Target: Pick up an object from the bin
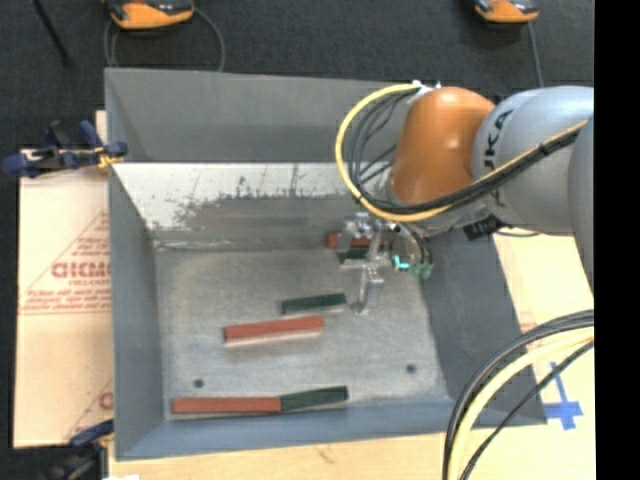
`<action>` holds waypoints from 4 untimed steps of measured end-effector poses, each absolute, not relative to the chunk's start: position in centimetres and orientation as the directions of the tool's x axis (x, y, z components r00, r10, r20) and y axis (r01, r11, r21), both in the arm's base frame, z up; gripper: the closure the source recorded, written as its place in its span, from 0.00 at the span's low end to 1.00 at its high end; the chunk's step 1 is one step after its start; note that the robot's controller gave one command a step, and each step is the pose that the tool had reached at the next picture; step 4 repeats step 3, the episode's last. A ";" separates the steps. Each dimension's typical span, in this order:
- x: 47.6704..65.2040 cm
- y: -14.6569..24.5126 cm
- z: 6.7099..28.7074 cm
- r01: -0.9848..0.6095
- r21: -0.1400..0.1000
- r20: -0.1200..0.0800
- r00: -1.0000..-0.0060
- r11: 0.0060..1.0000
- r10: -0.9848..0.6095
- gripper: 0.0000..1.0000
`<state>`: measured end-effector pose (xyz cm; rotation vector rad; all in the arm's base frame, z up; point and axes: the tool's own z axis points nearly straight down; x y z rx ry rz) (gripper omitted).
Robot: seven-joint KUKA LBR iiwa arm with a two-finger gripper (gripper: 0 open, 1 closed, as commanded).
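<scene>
The gripper (364, 303) hangs at the right end of the short green bar (313, 304); I cannot tell whether it is spread or pressed together. Below that bar lie two red bars: the near red bar (273, 331) just beside it, and the far red bar (225, 405) touching a second green bar (313, 399).

My gripper (365, 293) hung just beside the right end of a short dark green bar (313, 304) in the bin (250, 118), a red bar (273, 332) lying near it.
</scene>
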<state>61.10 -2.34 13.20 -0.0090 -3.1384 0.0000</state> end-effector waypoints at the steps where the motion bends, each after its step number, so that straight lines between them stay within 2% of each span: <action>1: 62.5 1.0 6.7 -0.094 0.000 -0.001 -0.996 0.996 -0.094 0.00; 2: 62.6 0.9 7.1 -0.092 0.000 -0.005 -0.996 0.996 -0.092 1.00; 3: 61.7 1.0 24.9 -0.028 0.001 -0.014 -1.000 1.000 -0.028 1.00; 4: 61.7 1.0 24.9 -0.028 0.001 -0.014 -1.000 1.000 -0.028 1.00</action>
